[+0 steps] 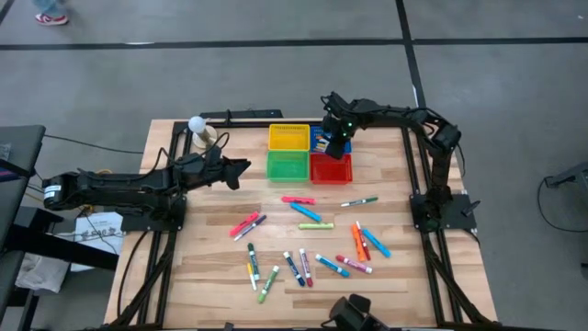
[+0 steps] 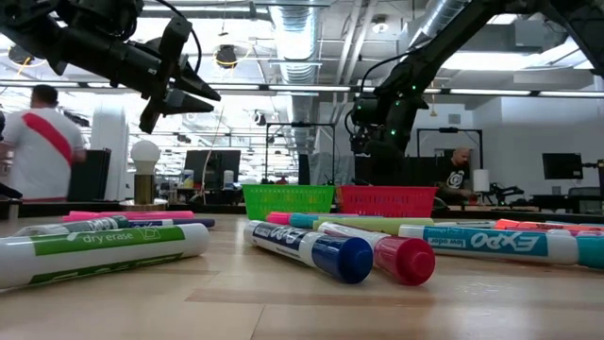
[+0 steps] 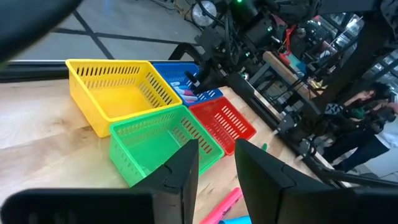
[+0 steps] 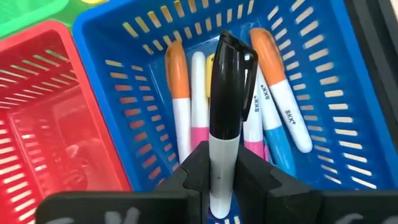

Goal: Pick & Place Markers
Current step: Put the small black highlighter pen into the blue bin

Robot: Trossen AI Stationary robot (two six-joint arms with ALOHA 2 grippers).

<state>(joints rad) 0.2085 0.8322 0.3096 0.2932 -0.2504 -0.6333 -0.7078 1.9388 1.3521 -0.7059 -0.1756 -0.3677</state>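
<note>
Right wrist view: right gripper fingers closed on a black-capped marker, hanging over the blue basket, which already holds several markers. To do this well: keep the marker centred inside the rim, lower a bit, then let go so it drops flat among the others, not into the red basket beside it. Right arm reaches across to the far baskets, wrist pitched down. Left gripper hovers beside the green basket, fingers partly apart, empty. Loose markers lie scattered on the worktop.
</note>
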